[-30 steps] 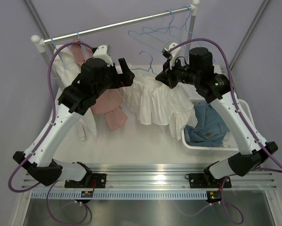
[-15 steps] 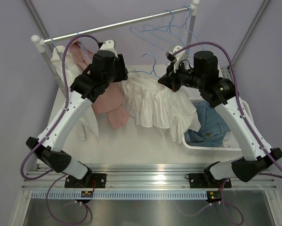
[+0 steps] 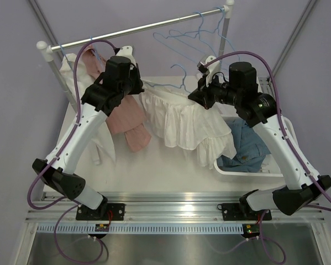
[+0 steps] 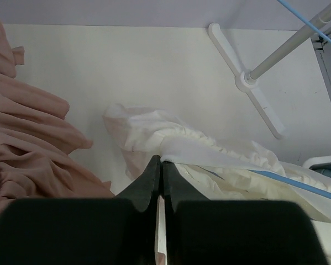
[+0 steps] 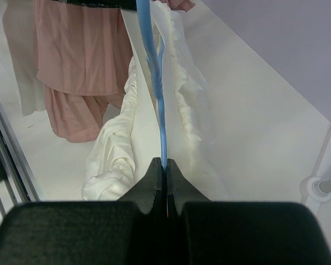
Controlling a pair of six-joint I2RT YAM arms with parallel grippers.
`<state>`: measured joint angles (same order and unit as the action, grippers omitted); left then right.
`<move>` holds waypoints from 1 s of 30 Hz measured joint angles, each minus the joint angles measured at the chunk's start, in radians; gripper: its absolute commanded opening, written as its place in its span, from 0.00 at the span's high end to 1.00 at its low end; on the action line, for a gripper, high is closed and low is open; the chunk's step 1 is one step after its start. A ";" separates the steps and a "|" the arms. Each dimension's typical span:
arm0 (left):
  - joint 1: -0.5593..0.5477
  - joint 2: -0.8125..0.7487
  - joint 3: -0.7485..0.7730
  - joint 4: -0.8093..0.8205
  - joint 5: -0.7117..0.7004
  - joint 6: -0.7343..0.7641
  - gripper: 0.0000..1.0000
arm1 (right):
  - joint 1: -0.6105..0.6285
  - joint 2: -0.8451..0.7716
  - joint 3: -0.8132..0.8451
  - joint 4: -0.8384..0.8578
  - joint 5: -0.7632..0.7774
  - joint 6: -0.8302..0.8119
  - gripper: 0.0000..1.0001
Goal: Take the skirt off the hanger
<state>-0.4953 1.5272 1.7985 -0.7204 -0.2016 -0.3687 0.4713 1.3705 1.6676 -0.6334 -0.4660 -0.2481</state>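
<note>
While left hand pinches the skirt edge, right hand — fully closed — clamps hanger

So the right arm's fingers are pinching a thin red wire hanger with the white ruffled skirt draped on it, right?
Not quite: the thin wire hanger is blue, not red, as the right wrist view shows. The right arm's fingers do pinch it, with the white ruffled skirt draped on it.

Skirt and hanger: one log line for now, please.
left gripper: shut on skirt | right gripper: shut on hanger | status: skirt not yet off hanger
</note>
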 measured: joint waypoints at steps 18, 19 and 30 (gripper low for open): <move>0.075 -0.001 0.000 -0.051 0.114 0.048 1.00 | -0.084 -0.070 -0.088 -0.002 -0.166 -0.023 1.00; 0.079 -0.002 0.000 -0.053 0.119 0.050 1.00 | -0.088 -0.074 -0.093 -0.002 -0.174 -0.026 1.00; 0.113 -0.008 -0.008 -0.084 0.154 0.067 1.00 | -0.157 -0.147 -0.141 -0.003 -0.330 -0.053 1.00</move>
<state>-0.3828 1.5196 1.7905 -0.8040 -0.0475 -0.3019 0.3145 1.2232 1.5269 -0.6361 -0.7959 -0.3008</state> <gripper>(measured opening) 0.012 0.034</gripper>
